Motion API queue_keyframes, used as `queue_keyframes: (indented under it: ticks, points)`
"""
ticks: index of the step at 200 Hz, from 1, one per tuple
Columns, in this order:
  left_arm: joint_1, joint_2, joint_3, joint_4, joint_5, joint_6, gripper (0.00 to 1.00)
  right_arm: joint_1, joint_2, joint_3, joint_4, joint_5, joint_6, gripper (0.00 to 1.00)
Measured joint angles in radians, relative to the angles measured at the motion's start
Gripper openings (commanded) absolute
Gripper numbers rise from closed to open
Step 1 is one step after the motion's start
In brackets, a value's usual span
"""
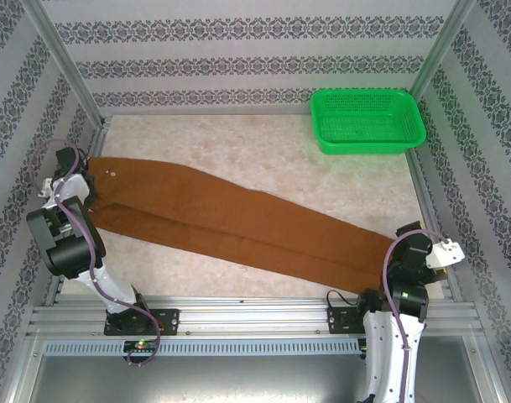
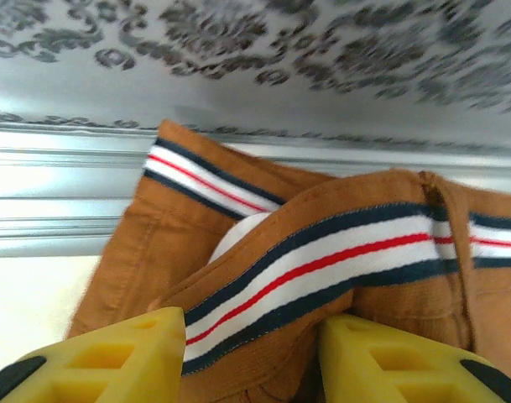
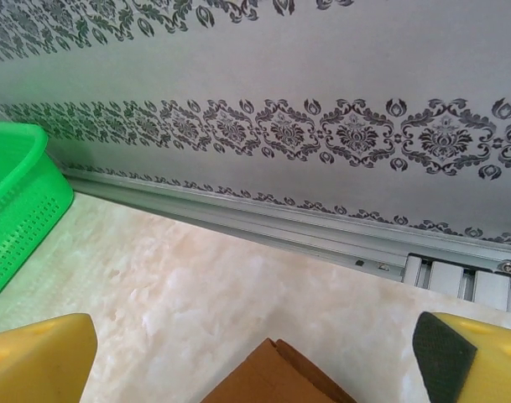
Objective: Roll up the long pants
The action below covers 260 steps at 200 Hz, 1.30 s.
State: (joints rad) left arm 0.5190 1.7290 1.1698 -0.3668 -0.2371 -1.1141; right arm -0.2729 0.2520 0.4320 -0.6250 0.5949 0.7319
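Lying flat diagonally across the table [image 1: 263,159], the long pants [image 1: 238,220] look soft, light, floppy; my left gripper [image 2: 251,361] straddles the striped waistband [image 2: 322,260], half-open, gripping nothing; my right gripper [image 3: 255,353] gapes empty over the cuffs [image 3: 272,378], where I'd take hold.

right gripper [image 3: 255,336]: jaws spread wide; 2 yellow fingers [image 3: 37,361] at the bottom corners, black pad [image 3: 444,353] on the right one
long pants [image 3: 272,378]: rust-brown end on the table, between the fingers, touching neither
basket [image 3: 20,210]: green, perforated, left edge
table [image 3: 196,277]: pale, marbled
rail [image 3: 263,222]: aluminium, along the wall's foot
wall [image 3: 322,84]: grey, dark floral bands
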Motion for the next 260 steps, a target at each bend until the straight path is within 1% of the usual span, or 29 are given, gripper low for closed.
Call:
queue_keyframes:
  ticks: [8, 10, 15, 35, 51, 57, 72, 77, 82, 86, 93, 95, 96, 98, 101, 102, 105, 108, 113, 114, 116, 117, 132, 148, 164, 181, 196, 226, 260]
  points:
    - [0.000, 0.000, 0.017, 0.001, 0.002, -0.018, 0.49, 0.000, 0.024, 0.010, 0.000, -0.001, 0.000, 0.98]
    - [0.000, 0.000, 0.020, 0.002, 0.002, -0.021, 0.56, 0.000, 0.031, 0.012, 0.002, -0.001, 0.000, 0.98]
    - [0.000, 0.000, 0.032, 0.002, 0.006, -0.027, 0.60, 0.000, 0.056, 0.021, 0.007, -0.002, 0.003, 0.98]
    - [-0.002, -0.003, 0.084, 0.004, 0.015, -0.032, 0.60, 0.000, 0.192, 0.069, 0.044, -0.032, 0.003, 0.98]
    - [-0.011, -0.008, 0.150, -0.015, -0.002, -0.016, 0.63, 0.004, 0.312, 0.109, 0.087, -0.083, -0.005, 0.98]
    - [-0.017, -0.016, 0.175, -0.027, -0.014, -0.002, 0.66, 0.015, 0.356, 0.125, 0.099, -0.098, -0.010, 0.98]
    - [-0.049, -0.065, 0.219, -0.044, -0.057, 0.046, 0.68, 0.074, 0.462, 0.176, 0.117, -0.129, -0.044, 0.98]
    - [-0.062, -0.090, 0.222, -0.045, -0.071, 0.062, 0.66, 0.104, 0.497, 0.194, 0.123, -0.134, -0.058, 0.98]
    - [-0.073, -0.117, 0.221, -0.047, -0.080, 0.079, 0.61, 0.136, 0.529, 0.211, 0.130, -0.145, -0.076, 0.98]
    - [-0.081, -0.138, 0.220, -0.049, -0.084, 0.088, 0.52, 0.159, 0.554, 0.224, 0.137, -0.154, -0.089, 0.98]
    - [-0.095, -0.183, 0.209, -0.047, -0.084, 0.112, 0.29, 0.193, 0.587, 0.242, 0.143, -0.178, -0.109, 0.94]
    - [-0.097, -0.193, 0.206, -0.044, -0.082, 0.118, 0.22, 0.205, 0.597, 0.247, 0.145, -0.187, -0.116, 0.91]
    - [-0.099, -0.202, 0.202, -0.042, -0.082, 0.127, 0.20, 0.212, 0.603, 0.251, 0.147, -0.193, -0.120, 0.87]
    - [-0.101, -0.211, 0.198, -0.040, -0.081, 0.134, 0.14, 0.219, 0.609, 0.254, 0.148, -0.200, -0.124, 0.86]
    - [-0.106, -0.233, 0.187, -0.035, -0.072, 0.148, 0.01, 0.236, 0.624, 0.262, 0.151, -0.219, -0.142, 0.76]
    - [-0.106, -0.238, 0.184, -0.034, -0.071, 0.150, 0.00, 0.239, 0.626, 0.263, 0.151, -0.223, -0.142, 0.74]
    - [-0.108, -0.254, 0.174, -0.027, -0.064, 0.163, 0.00, 0.251, 0.637, 0.270, 0.152, -0.239, -0.146, 0.54]
    - [-0.114, -0.271, 0.165, -0.023, -0.051, 0.178, 0.00, 0.265, 0.650, 0.277, 0.151, -0.257, -0.165, 0.38]
    - [-0.122, -0.293, 0.151, -0.019, -0.037, 0.204, 0.00, 0.287, 0.673, 0.291, 0.151, -0.291, -0.177, 0.14]
    - [-0.124, -0.295, 0.150, -0.019, -0.035, 0.209, 0.00, 0.291, 0.678, 0.293, 0.151, -0.295, -0.182, 0.12]
    - [-0.126, -0.301, 0.147, -0.019, -0.032, 0.218, 0.00, 0.301, 0.689, 0.299, 0.151, -0.308, -0.185, 0.02]
    - [-0.128, -0.305, 0.145, -0.018, -0.026, 0.224, 0.00, 0.305, 0.692, 0.302, 0.150, -0.312, -0.186, 0.00]
    - [-0.205, -0.309, 0.141, -0.018, 0.011, 0.315, 0.00, 0.393, 0.794, 0.367, 0.128, -0.384, -0.232, 0.00]
    - [-0.359, -0.266, 0.143, -0.026, 0.072, 0.418, 0.00, 0.508, 0.929, 0.459, 0.088, -0.454, -0.276, 0.00]
    - [-0.515, -0.187, 0.149, -0.053, 0.158, 0.506, 0.00, 0.594, 1.046, 0.532, 0.050, -0.521, -0.301, 0.00]
    - [-0.621, -0.109, 0.146, -0.107, 0.259, 0.569, 0.00, 0.648, 1.133, 0.553, 0.019, -0.615, -0.313, 0.00]
    - [-0.654, -0.077, 0.120, -0.141, 0.343, 0.606, 0.00, 0.666, 1.172, 0.541, -0.016, -0.674, -0.310, 0.00]
    - [-0.654, -0.077, 0.039, -0.180, 0.475, 0.643, 0.01, 0.670, 1.183, 0.478, -0.077, -0.766, -0.283, 0.00]
    - [-0.663, -0.058, 0.012, -0.207, 0.545, 0.678, 0.00, 0.670, 1.266, 0.436, -0.118, -0.807, -0.240, 0.00]
